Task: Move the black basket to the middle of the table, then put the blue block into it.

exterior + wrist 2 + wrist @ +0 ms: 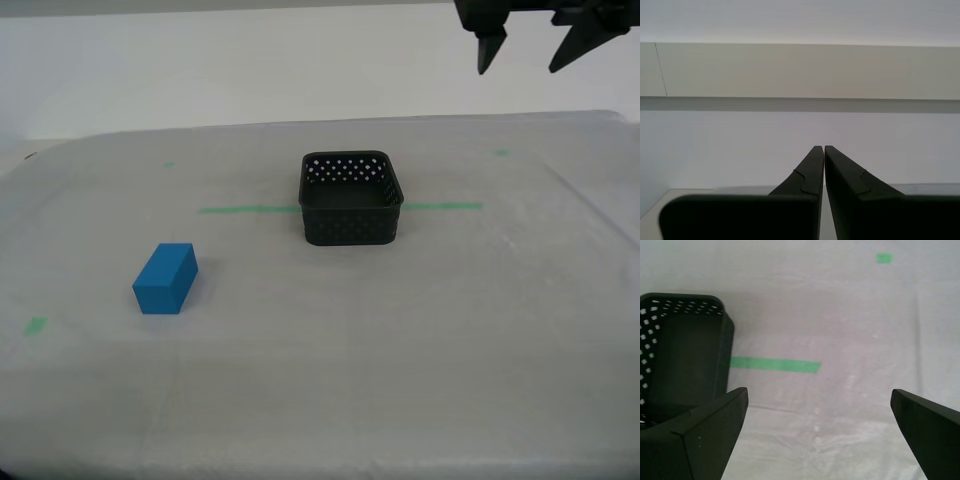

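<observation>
A black basket (351, 198) sits empty near the middle of the cloth-covered bench (420, 340), squarely across a green tape line (248, 209) that shows on both sides of it. That placing suggests the first half of the job is done: the line looks like the mark for the bench's centre, and the basket stands upright on it, mouth open to take a load.

The blue block (166, 278), the only one in sight, lies well apart from the basket, nearer the bench's front edge on the exterior view's left, resting on a long face with nothing touching it. It has not yet been picked up.

My first gripper (817, 410) hangs above the bench just beside the basket, its jaws spread wide and holding nothing; bare cloth and a stretch of the tape line show between them. The wide gap fits a release of the basket wall, though that is a judgement. In the exterior view, one gripper's tips hang high above the bench's far edge, clear of everything.

My second gripper (820, 165) points at a pale wall, jaws pressed together with nothing between them, apparently parked out of the way.

By count: one basket, one block, one long tape line and three small green tape bits (36, 325) scattered across the cloth.
</observation>
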Controlling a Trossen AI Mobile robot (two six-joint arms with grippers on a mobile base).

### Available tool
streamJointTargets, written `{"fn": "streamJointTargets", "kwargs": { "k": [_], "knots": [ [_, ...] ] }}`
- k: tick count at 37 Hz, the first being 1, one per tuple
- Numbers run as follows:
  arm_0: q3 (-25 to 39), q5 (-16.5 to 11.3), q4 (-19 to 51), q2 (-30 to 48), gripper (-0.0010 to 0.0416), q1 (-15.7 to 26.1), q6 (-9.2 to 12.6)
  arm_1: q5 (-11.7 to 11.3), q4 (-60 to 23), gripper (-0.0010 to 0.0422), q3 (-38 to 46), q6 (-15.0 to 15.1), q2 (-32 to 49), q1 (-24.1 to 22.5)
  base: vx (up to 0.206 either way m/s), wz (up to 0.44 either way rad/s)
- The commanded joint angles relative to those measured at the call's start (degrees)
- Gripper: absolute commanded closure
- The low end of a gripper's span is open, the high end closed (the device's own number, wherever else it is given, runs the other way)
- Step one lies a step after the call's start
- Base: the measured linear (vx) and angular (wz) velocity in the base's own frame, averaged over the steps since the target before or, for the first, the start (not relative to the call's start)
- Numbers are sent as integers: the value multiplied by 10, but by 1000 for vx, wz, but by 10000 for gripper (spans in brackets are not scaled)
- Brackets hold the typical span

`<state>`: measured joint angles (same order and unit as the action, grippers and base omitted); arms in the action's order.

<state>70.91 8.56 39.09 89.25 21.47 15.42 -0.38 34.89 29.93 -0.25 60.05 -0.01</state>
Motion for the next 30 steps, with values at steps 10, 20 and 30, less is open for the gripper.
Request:
{"fn": "streamJointTargets", "kwargs": {
  "k": [10,20,30],
  "knots": [
    [-43,1,3,-56,5,-66,-24,0,3,412,0,1,0,0,0,0],
    [-67,1,4,-80,6,-115,-53,0,3,412,0,1,0,0,0,0],
    [-71,5,0,-83,6,-129,-56,0,3,412,0,1,0,0,0,0]
  ]
}}
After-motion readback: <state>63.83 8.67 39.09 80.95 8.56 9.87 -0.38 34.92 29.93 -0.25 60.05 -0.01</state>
